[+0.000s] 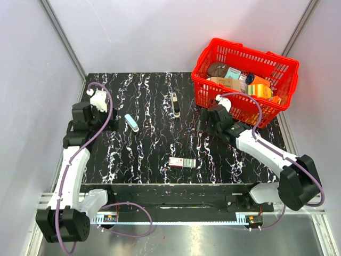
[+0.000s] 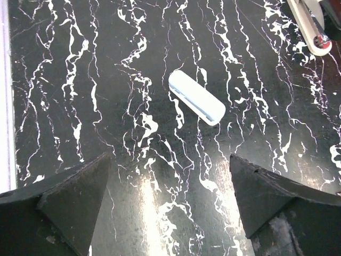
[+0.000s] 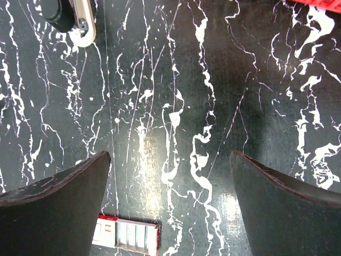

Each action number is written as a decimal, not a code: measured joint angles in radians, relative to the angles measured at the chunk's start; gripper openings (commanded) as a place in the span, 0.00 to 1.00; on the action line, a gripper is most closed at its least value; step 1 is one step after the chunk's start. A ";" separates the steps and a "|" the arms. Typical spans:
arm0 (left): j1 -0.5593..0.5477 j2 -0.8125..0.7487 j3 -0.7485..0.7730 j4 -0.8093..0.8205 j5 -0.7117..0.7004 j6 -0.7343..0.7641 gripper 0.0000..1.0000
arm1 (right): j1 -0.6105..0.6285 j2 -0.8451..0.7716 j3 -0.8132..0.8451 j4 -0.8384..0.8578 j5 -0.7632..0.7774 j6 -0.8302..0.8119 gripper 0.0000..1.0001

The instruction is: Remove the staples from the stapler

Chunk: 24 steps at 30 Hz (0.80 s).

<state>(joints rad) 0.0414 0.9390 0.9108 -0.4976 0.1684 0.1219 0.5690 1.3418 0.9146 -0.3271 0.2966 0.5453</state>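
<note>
Stapler lay toward the far side of the black marbled table, apart from both arms. Pale blue case sat to its left, staple box nearer the bases, red basket far right.

Left wrist: left gripper was wide open and empty, case just ahead, stapler end at top right.

Right wrist: right gripper was wide open and empty over bare table, stapler end upper left, staple box at bottom edge.

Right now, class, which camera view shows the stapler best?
Top external: the whole stapler shows, lying on the table. The left wrist view catches only one cropped end at its top right corner, the right wrist view one at its top left.
</note>
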 measured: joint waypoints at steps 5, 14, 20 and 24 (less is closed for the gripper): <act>-0.002 0.118 -0.008 0.052 0.006 0.023 0.99 | 0.024 0.006 0.028 -0.001 0.037 -0.027 0.99; -0.088 0.451 0.136 0.096 -0.144 -0.042 0.99 | 0.193 0.021 0.048 -0.016 0.240 -0.079 0.99; -0.163 0.592 0.247 0.086 -0.230 -0.142 0.99 | 0.280 0.032 0.048 -0.014 0.333 -0.099 0.99; -0.191 0.690 0.312 0.076 -0.254 -0.209 0.99 | 0.312 0.033 0.048 -0.010 0.359 -0.109 0.99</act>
<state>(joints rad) -0.1497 1.6287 1.2232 -0.4213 -0.0860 -0.0875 0.8806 1.3750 0.9630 -0.3370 0.6556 0.4366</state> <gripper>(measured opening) 0.988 0.993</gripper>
